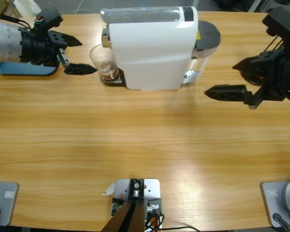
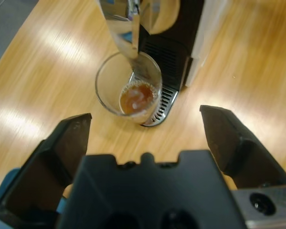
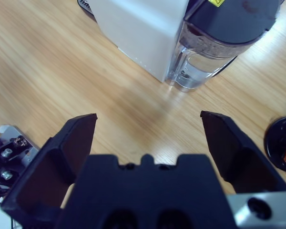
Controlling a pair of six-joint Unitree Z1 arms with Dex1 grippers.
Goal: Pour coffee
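Observation:
A small clear glass tumbler (image 1: 104,63) (image 2: 128,88) stands on the drip tray under the spout of a white coffee machine (image 1: 152,48). A shallow layer of dark brown coffee (image 2: 136,98) lies in its bottom. My left gripper (image 1: 80,54) (image 2: 145,116) is open, just left of the glass and pointing at it, touching nothing. My right gripper (image 1: 224,79) (image 3: 148,118) is open and holds nothing. It hangs to the right of the machine, facing its clear water tank (image 3: 200,62) (image 1: 205,43).
A blue tray (image 1: 24,70) lies under my left arm at the table's far left. In the right wrist view a black round holder (image 3: 281,143) sits on the table beside the tank. Bare wood stretches across the table's front half.

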